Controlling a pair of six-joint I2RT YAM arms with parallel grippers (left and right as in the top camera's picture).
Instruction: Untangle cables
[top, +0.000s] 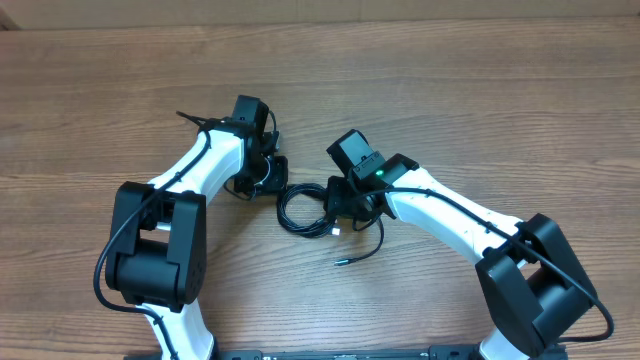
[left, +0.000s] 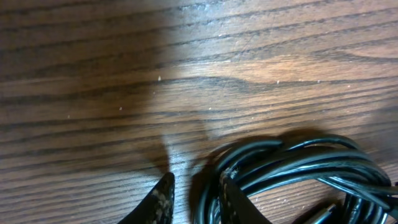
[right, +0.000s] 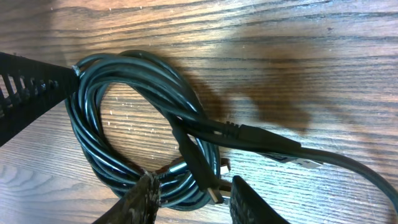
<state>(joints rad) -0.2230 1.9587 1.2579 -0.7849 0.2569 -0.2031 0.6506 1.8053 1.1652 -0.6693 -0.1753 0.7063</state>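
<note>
The cables (top: 300, 212) lie as one black coil on the wooden table between my two arms. In the left wrist view the coil (left: 298, 165) fills the lower right. My left gripper (left: 196, 177) (top: 273, 188) stands open round the coil's left edge. Strands rest against its right finger (left: 233, 199), and bare wood shows beside the left finger (left: 163, 199). My right gripper (right: 194, 180) (top: 337, 212) is part open over the coil's (right: 124, 81) lower strands, with a silver-tipped plug (right: 208, 180) also between its fingers. Another plug (right: 261, 134) crosses above.
A loose cord tail (top: 368, 250) curls toward the table's front and ends in a small tip (top: 343, 262). In the right wrist view the left gripper's black body (right: 31, 93) touches the coil's top left. Bare wood table (top: 450, 80) surrounds both arms.
</note>
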